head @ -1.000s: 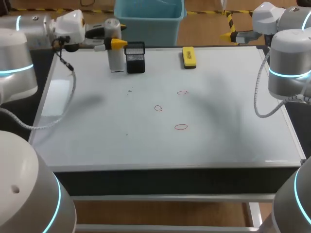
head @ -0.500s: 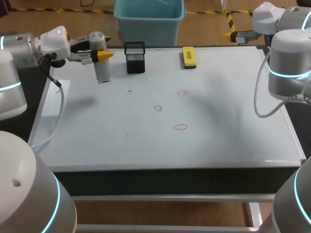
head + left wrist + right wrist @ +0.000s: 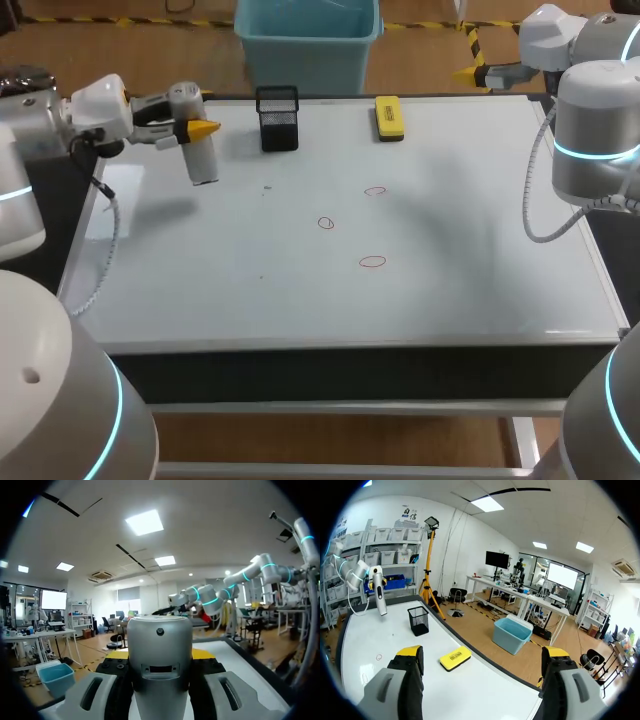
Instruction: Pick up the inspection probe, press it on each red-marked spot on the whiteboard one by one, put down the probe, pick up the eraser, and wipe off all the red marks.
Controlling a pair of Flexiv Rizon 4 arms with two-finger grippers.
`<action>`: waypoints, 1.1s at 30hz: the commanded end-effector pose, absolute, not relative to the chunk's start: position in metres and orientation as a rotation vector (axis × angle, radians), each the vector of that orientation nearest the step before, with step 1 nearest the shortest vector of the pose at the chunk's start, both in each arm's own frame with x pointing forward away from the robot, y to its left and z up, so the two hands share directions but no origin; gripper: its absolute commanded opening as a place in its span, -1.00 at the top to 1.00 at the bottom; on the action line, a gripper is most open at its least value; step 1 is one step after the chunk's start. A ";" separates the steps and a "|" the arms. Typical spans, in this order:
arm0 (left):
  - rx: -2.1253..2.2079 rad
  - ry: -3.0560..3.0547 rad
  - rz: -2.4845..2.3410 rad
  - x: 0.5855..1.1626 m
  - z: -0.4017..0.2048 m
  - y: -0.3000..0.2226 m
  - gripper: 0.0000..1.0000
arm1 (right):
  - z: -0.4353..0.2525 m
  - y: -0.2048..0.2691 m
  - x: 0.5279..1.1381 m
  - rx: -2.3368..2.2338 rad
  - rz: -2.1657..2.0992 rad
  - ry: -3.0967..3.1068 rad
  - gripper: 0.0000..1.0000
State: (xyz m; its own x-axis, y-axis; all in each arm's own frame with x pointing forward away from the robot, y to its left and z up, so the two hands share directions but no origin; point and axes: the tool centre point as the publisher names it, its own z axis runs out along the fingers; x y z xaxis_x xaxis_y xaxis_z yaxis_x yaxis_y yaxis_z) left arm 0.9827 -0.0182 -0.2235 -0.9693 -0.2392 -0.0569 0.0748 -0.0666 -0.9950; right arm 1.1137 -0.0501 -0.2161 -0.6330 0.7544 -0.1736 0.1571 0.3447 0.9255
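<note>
In the left wrist view the inspection probe (image 3: 160,650) filled the middle. It hid the yellow tips of the left tool (image 3: 196,127) but for slivers behind it, and its lower end was cut off. The right tool (image 3: 482,652) showed only in part in the head view, beyond the far right corner of the whiteboard (image 3: 480,220) that covered the surface (image 3: 350,375), with one yellow tip in sight. The three red marks (image 3: 372,262) were thin small rings near the middle of the whiteboard. From the right wrist we made out only one of them.

A black mesh holder (image 3: 278,120) stood upright near the far edge, left of the middle. We could not tell what, if anything, lay inside it. The yellow eraser (image 3: 389,117) lay flat to its right, apart from it, by the same edge.

The left tool was clenched on the inspection probe, one finger on each side of its upper half. The probe was a silver-grey cylinder, its long axis close to upright and slightly tilted. Its lower end pointed down at the whiteboard near the far left corner, left of the mesh holder and well apart from the red marks. Its shadow lay apart from it, and we could not tell for certain whether the lower end touched. The right tool was released, its fingers spread wide.
</note>
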 end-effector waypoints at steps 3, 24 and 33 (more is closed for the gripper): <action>-0.211 2.004 -2.141 0.987 -0.226 -0.016 1.00 | -0.216 -0.050 1.114 0.793 1.291 2.013 -1.00; -0.211 2.004 -2.141 0.987 -0.226 -0.016 1.00 | -0.228 -0.050 1.161 0.285 1.178 2.462 -1.00; -0.211 2.004 -2.141 0.987 -0.226 -0.016 1.00 | -0.240 -0.034 1.194 -0.221 0.872 2.738 -1.00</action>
State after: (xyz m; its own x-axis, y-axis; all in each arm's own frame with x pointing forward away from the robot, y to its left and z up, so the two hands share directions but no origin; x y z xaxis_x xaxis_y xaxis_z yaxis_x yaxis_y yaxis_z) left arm 0.9868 -0.0156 -0.2270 -0.9702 -0.2401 -0.0311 0.0467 -0.0596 -0.9971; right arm 1.1709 -0.0416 -0.2389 -0.8329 0.3883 -0.3945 -0.0664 0.6375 0.7676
